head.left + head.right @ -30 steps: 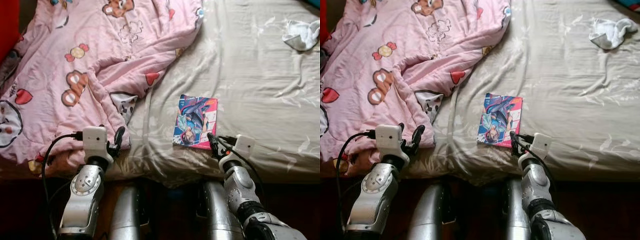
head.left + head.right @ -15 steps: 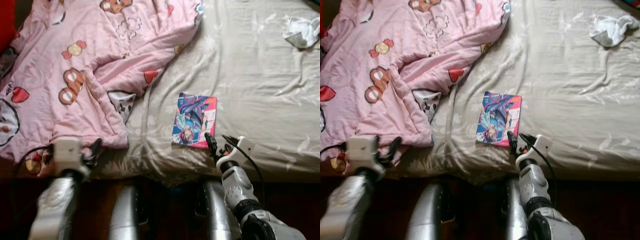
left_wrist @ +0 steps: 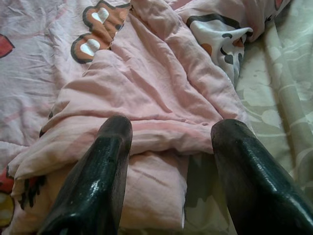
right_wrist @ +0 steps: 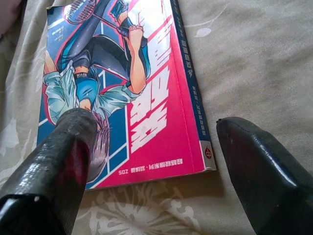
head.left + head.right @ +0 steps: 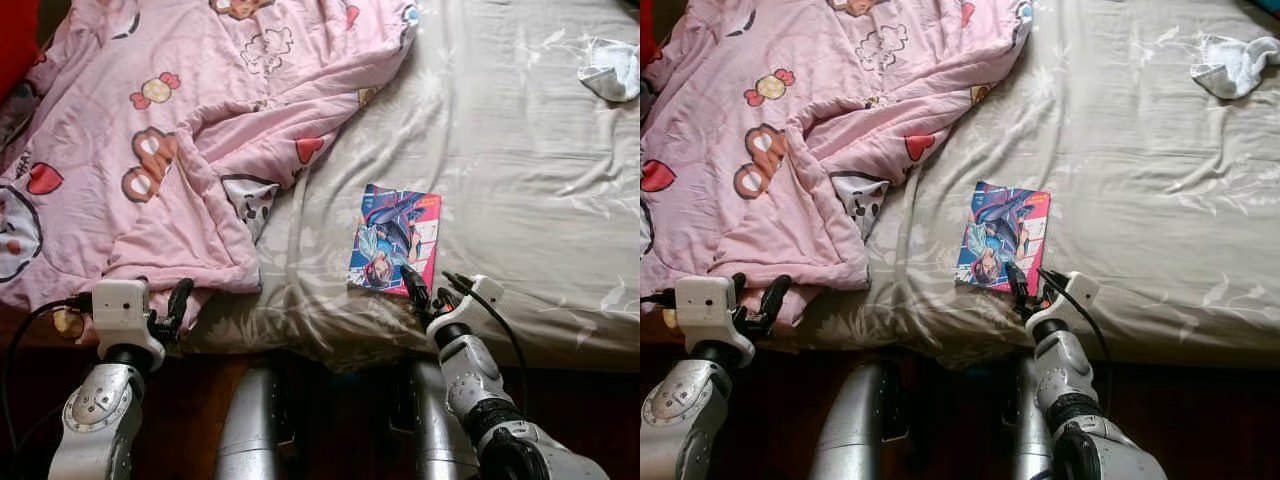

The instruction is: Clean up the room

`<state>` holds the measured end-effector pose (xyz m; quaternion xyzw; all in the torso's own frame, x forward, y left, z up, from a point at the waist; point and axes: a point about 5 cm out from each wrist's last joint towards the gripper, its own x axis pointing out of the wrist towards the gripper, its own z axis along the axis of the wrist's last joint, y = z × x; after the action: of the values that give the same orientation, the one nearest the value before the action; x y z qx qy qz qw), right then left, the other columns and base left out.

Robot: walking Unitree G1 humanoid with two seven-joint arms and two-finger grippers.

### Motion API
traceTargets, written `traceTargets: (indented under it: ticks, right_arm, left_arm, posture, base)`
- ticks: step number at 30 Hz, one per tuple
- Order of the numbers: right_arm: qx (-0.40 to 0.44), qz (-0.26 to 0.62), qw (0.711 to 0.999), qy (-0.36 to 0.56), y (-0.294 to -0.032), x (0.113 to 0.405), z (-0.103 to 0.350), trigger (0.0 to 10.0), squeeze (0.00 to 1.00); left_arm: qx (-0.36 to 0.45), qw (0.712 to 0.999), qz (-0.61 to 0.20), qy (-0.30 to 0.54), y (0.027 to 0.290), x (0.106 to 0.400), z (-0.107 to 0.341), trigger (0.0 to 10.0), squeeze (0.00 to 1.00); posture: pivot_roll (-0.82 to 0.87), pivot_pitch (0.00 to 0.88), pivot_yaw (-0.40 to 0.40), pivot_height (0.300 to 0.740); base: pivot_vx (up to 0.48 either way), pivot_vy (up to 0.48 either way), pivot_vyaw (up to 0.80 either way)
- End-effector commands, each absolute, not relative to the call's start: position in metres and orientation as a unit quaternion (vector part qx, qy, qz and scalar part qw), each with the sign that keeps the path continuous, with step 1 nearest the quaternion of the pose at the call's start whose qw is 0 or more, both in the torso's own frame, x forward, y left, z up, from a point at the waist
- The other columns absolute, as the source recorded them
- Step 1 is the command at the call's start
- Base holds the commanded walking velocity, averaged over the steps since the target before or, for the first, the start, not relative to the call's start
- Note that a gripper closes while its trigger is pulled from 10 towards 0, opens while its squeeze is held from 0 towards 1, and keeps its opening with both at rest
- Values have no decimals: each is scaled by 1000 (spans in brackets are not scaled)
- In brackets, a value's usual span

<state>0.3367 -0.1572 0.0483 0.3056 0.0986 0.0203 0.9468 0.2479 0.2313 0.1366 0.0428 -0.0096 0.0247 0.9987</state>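
Your right gripper [image 4: 151, 161] sits at the near edge of a thin paperback comic book with a pink and blue illustrated cover [image 5: 394, 241], fingers spread wide, one over the cover's corner and one on the beige patterned bedsheet [image 5: 520, 170] beside its spine. The book lies flat near the bed's front edge. Your left gripper [image 3: 171, 161] is open too, at the rumpled pink cartoon-print quilt [image 5: 150, 150]. A crumpled white cloth [image 5: 612, 72] lies far right.
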Motion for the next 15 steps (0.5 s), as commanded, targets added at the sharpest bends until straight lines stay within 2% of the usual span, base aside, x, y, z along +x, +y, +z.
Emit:
traceTargets:
  ticks: [1,5,15]
  right_arm:
    - [317,14,940,128,-153,328,34,10000,0]
    - [358,25,924,135,-146,325,31,10000,0]
    - [395,14,906,153,-145,317,21,10000,0]
  left_arm:
    - [42,998,38,8,237,240,132,10000,0]
    - [43,998,42,10,238,240,133,10000,0]
    - [43,998,41,14,236,236,134,10000,0]
  posture:
    - [194,523,103,614]
    - [211,529,110,614]
    - [225,546,120,614]
  base:
    - [0,0,0]
    - [0,0,0]
    - [0,0,0]
